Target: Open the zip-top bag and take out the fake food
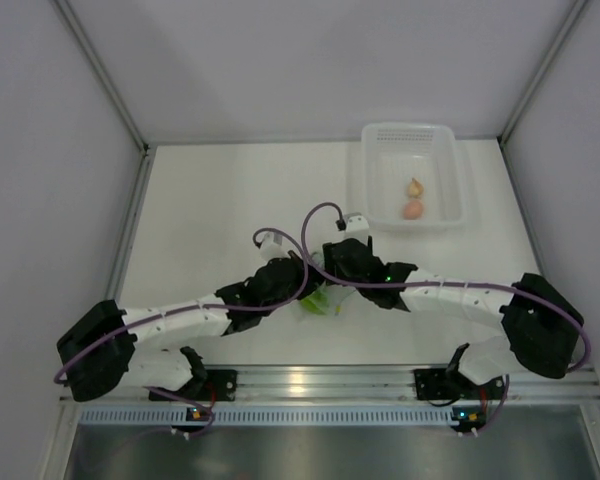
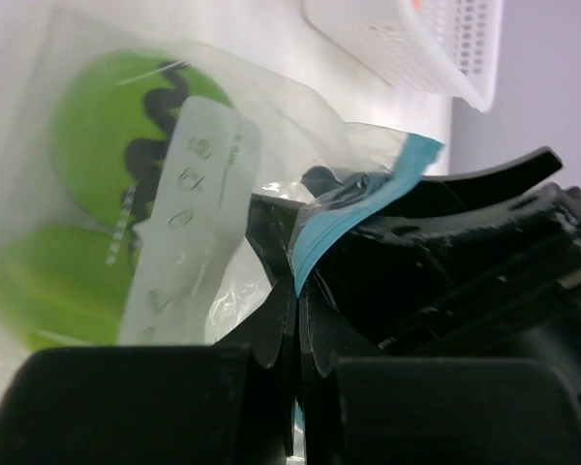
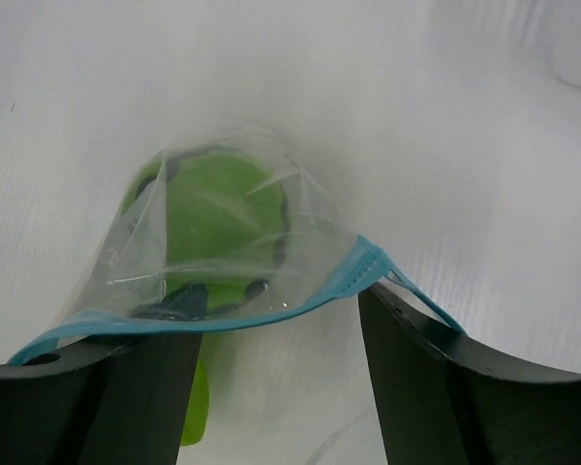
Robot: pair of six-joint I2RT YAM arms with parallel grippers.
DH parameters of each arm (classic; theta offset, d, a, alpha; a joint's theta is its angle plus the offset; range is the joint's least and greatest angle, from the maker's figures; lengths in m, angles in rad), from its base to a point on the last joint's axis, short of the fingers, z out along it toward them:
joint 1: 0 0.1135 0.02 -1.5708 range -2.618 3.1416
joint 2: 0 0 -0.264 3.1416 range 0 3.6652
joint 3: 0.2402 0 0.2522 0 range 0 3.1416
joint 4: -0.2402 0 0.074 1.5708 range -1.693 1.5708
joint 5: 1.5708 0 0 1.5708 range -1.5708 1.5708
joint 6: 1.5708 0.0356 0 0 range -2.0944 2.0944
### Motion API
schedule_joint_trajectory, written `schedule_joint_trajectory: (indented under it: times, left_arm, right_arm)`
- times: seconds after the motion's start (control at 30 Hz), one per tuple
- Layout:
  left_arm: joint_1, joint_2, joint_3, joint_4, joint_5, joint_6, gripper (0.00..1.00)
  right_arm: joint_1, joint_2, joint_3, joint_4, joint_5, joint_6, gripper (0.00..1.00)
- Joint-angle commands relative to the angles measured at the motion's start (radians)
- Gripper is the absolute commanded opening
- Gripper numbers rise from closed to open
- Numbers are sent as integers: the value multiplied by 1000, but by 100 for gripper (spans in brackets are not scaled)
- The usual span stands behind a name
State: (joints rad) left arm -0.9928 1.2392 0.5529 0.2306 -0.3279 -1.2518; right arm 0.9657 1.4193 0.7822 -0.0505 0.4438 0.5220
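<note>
The two arms reach inward from their bases at the near edge of the bench (image 1: 230, 190) and meet around its middle, where the zip-top bag (image 1: 321, 301) hangs between them. The left pincer (image 2: 298, 300) is pressed together on the bag's blue zip strip (image 2: 321, 240), which rises at a slant out of the closed tips. The right pincer (image 3: 271, 315) stands apart, its two fingers well separated. The same strip drapes across both fingertips and sags between them; whether it is caught on them or only lying there I cannot tell. In the left wrist view the right pincer's black body sits just beside the left one's tips. Beyond the strip, inside the clear crinkled plastic, sits a round green ball (image 2: 102, 116) with a dark zigzag line, and a lime-green oval (image 2: 53, 286) touches it. A white label (image 2: 189, 223) with printed characters runs across the bag in front of them. Farther back on the right, well apart from the bag, a white perforated basket (image 1: 410, 128) holds a pointed bulb and a round peach-coloured piece (image 1: 412, 209) lying close together.
</note>
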Motion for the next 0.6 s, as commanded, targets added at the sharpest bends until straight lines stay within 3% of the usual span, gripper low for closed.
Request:
schedule_joint_trajectory:
  times: [0.0, 0.23, 0.4, 0.57]
  left_arm:
    - [-17, 6, 99, 124, 174, 23, 0]
    - [-17, 20, 125, 240, 320, -35, 0]
    - [-15, -26, 78, 251, 227, -67, 0]
    - [-14, -14, -8, 250, 129, -70, 0]
  right_arm:
    - [11, -59, 86, -95, 71, 33, 66]
    - [-57, -201, 89, -411, 127, -8, 67]
    - [-110, -258, 141, -581, 104, -65, 67]
    - [-87, -171, 196, -652, 61, -89, 66]
